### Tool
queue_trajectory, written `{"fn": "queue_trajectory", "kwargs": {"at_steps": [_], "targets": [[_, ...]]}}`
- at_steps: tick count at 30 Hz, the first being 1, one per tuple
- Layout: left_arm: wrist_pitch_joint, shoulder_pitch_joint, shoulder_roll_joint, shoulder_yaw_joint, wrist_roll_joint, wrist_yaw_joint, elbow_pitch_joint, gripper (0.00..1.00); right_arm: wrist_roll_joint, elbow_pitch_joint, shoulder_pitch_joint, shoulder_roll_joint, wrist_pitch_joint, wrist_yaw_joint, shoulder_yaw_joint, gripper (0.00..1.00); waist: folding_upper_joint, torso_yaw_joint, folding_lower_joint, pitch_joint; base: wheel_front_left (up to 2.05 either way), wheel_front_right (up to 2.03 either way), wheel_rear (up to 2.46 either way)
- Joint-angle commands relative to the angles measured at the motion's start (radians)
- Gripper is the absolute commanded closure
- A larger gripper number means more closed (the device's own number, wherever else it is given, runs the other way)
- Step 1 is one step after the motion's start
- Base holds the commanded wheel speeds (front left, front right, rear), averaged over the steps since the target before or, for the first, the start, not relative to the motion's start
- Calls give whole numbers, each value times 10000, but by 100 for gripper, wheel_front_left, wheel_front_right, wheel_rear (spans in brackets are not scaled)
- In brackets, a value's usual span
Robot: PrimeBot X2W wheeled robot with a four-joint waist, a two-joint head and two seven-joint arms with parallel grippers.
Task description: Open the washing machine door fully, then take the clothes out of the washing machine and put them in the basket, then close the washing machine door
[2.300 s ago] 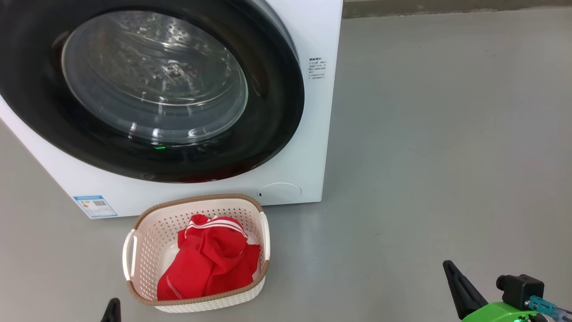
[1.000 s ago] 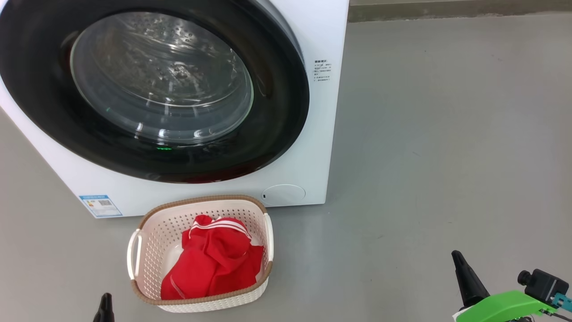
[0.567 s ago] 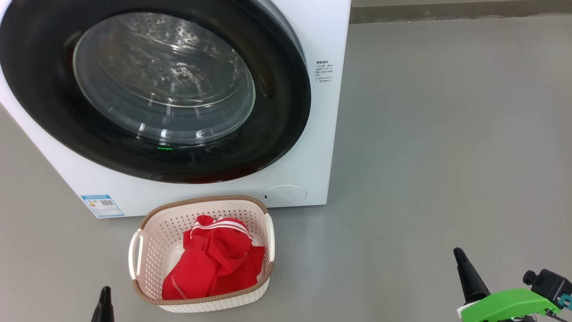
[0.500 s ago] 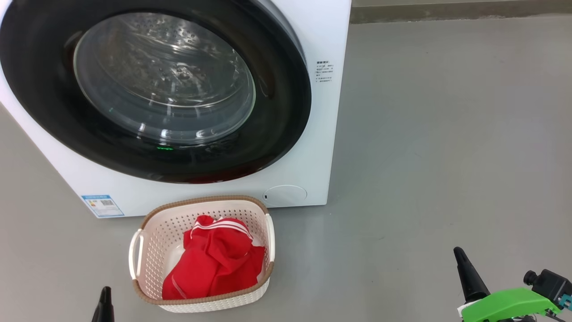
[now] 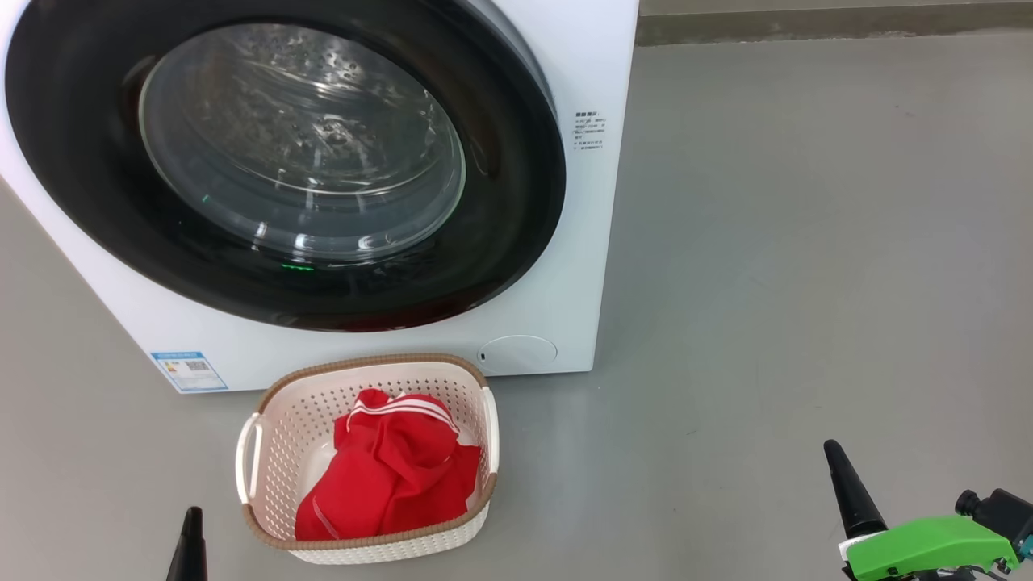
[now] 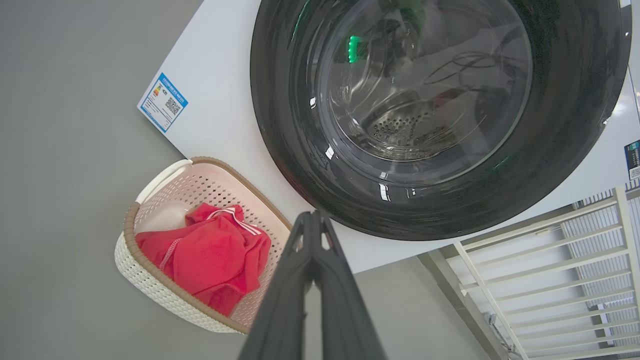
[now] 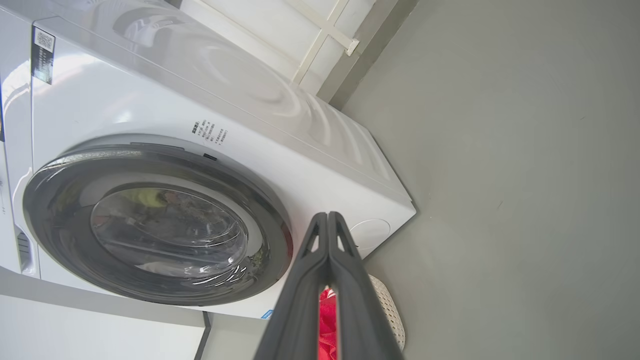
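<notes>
Well, the smooth grey floor [image 5: 791, 266] is the biggest thing here, and on it stands the big white boxy front-loading washing machine [image 5: 585, 242]. Its large round door [image 5: 508, 242], a wide glossy black rim around a domed clear glass window, lies shut flat against the machine's front. Through the glass I can make out the perforated steel drum [image 5: 307, 121], and a small green glint sits low on the black rim.

Just in front of the machine, under the door's lower edge, a small cream perforated plastic basket with a brown woven-look rim [image 5: 363, 361] and pale side handles rests on the floor. The bright red soft clothes with thin white stripes [image 5: 387, 476] are heaped inside it, more to its right half, so a bit of the pale bottom shows on the left.

The left gripper [image 6: 312, 220] is low, to the left of the basket and apart from it. Its two long dark fingers are pressed tip to tip and carry nothing. The right gripper [image 7: 327, 220] is well off to the right over bare floor, next to a bright green plastic bracket [image 5: 928, 549] on its wrist. Its fingers also meet at the tips, with only a thin slit lower down, and they are empty too.

A small blue label [image 5: 188, 371] sits at the machine's lower left corner and a round flap [image 5: 516, 353] at its lower right.
</notes>
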Motion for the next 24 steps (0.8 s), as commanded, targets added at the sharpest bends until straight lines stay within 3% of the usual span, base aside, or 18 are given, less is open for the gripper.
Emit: {"fn": "queue_trajectory", "kwargs": {"at_steps": [1,24], "targets": [[98,-462,129,271,-344,-20,-291,100,300,-342,-306,-12,96,-8,-2,100,-1,8,0,-6,0,0,0],[730,-767,8,450,-2565,-25,-417,100,2279,-720,-335,298,747,-11,-412,100,-1,93,0,-64,0,0,0]]}}
